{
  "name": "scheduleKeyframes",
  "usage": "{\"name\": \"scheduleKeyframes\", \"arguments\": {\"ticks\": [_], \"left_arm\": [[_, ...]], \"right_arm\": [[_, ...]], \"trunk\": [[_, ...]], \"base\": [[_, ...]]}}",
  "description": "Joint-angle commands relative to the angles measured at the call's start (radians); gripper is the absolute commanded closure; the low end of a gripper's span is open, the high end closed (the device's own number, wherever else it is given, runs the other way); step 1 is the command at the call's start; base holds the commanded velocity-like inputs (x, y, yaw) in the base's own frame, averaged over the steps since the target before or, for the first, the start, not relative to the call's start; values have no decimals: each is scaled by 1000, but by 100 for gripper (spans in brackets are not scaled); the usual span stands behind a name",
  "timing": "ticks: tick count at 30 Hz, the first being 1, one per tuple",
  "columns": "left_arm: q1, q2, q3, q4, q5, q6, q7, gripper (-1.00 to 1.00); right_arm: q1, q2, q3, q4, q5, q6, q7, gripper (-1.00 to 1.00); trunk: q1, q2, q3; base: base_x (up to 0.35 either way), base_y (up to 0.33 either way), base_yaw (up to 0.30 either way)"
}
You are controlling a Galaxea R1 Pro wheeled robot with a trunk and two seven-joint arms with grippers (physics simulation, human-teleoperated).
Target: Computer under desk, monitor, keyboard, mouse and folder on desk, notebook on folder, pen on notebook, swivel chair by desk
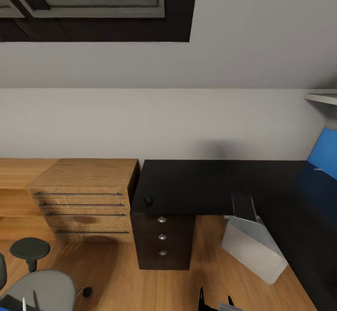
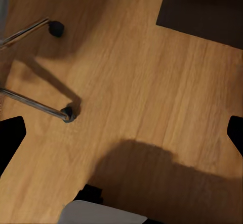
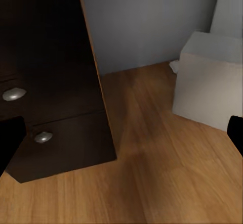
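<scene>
Step in hand: the robot stands facing the desk (image 1: 210, 180); nothing is being gripped, so this looks like a pause between placements, or an approach.
Desk: black L-shaped top against the wall; a dark drawer pedestal (image 1: 162, 241) sits under its front left corner, and a light wooden drawer unit (image 1: 84, 198) stands just beside its left edge.
Mouse: the small dark mouse (image 1: 148, 200) lies on the desk near the front left corner, above the pedestal.
Computer: the light grey computer (image 1: 252, 245) stands on the floor under the desk's front edge, tilted and partly poking out.
Swivel chair: the swivel chair (image 1: 40, 290) is at the head view's lower left, well apart from the desk; its chrome legs and castors (image 2: 66, 114) show in the left wrist view.
Blue panel: a blue surface (image 1: 323, 156) is at the desk's far right edge; whether it is the folder or the wall panel cannot be told.
Grippers: the left gripper (image 2: 121, 133) and right gripper (image 3: 121, 133) each show dark fingertips spread wide at the picture edges, with nothing held.
Next move: probably a turn toward the chair, to look for the folder or to bring the chair beside the desk.
</scene>
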Motion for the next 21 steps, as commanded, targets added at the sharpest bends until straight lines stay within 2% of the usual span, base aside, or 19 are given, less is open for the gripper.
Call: {"name": "scheduleKeyframes", "arguments": {"ticks": [1, 7, 15, 21], "left_arm": [[-2, 2, -7, 3, 10, -7, 8, -100], [-2, 2, -5, 20, 10, -7, 8, -100], [-2, 0, -5, 21, 10, -7, 8, -100], [-2, 0, -6, 10, 6, -23, 9, -100]], "right_arm": [[-1, -1, 8, 1, -5, -5, -8, -100], [-1, 0, 9, 1, -6, -7, -7, -100], [-1, 0, 11, 2, -4, -6, -5, -100], [-1, 1, 19, -23, 14, -1, -8, -100]], "trunk": [[1, -1, -1], [1, -1, -2], [1, -1, -2], [1, -1, -2]], "base": [[327, -39, 278], [327, -12, 239], [325, -1, 42], [56, 0, 1]]}}
